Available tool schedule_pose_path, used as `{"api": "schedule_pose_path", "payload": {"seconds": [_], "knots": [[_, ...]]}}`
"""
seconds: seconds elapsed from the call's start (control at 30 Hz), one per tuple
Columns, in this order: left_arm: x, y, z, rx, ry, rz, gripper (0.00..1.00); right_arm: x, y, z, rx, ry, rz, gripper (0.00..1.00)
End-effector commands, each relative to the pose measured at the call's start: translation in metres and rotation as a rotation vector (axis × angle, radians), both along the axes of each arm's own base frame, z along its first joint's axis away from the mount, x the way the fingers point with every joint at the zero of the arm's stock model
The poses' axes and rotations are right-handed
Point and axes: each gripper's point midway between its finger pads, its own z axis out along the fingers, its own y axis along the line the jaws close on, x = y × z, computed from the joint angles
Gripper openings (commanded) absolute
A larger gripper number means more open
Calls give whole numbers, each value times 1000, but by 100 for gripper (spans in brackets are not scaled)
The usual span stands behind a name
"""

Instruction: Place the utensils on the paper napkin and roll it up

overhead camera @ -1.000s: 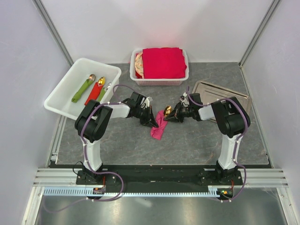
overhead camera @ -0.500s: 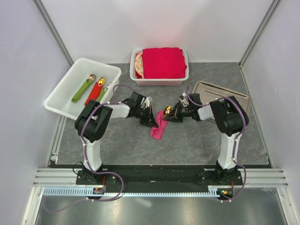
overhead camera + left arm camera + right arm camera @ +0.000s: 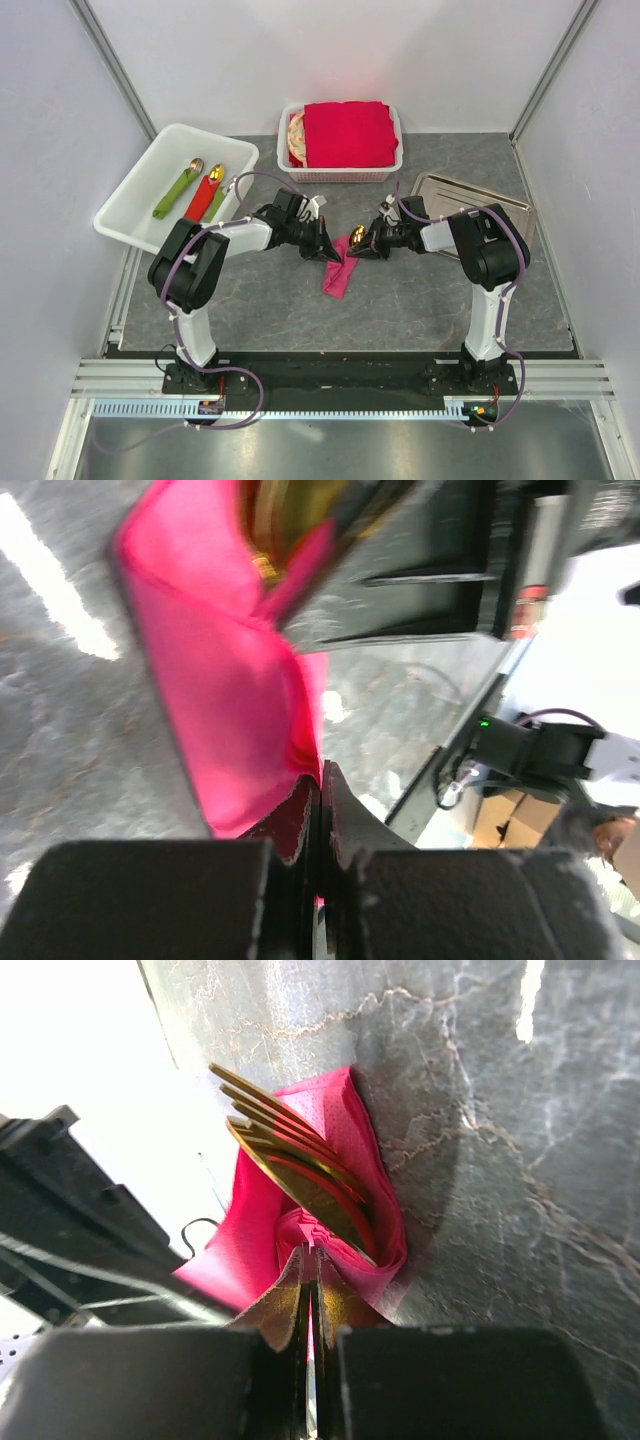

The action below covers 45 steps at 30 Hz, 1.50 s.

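The pink paper napkin (image 3: 339,273) lies folded around the gold utensils (image 3: 357,236) in the middle of the grey table. My left gripper (image 3: 330,255) is shut on the napkin's left edge. In the left wrist view the napkin (image 3: 220,710) rises from the closed left gripper (image 3: 320,780) toward a gold utensil (image 3: 280,520). My right gripper (image 3: 363,247) is shut on a fold of the napkin from the right. In the right wrist view the utensils (image 3: 300,1175) lie inside the napkin (image 3: 350,1140), fork tines sticking out, just beyond the right gripper (image 3: 312,1260).
A white tub (image 3: 130,195) at the back left holds spoons wrapped in green and red napkins. A white basket (image 3: 290,165) with a thick red napkin stack stands at the back centre. A metal tray (image 3: 470,195) lies at the right.
My left arm has swung its elbow outward to the left, and its gripper has shifted slightly away from me, still pinching the napkin. The right gripper and the bundle have barely moved.
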Motion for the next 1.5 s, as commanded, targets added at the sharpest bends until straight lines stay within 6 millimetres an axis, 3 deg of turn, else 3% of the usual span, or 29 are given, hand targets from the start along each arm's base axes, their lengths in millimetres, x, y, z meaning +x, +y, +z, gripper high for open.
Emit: {"api": "schedule_pose_path", "payload": {"seconds": [0.0, 0.43, 0.93, 1.23, 1.47], "knots": [[3, -15, 35, -130, -45, -12, 2, -23, -34, -72, -278, 120, -61, 0], [-8, -44, 45, -239, -15, -52, 2, -25, -38, -77, -321, 120, -61, 0], [-25, -47, -18, -148, 77, -23, 2, -26, -42, -79, -353, 123, -63, 0], [-29, -42, -43, -110, 142, -2, 2, -25, -42, -74, -358, 105, -55, 0], [-33, -33, -60, -52, 186, 30, 2, -14, -37, -55, -346, 48, -1, 0]]}}
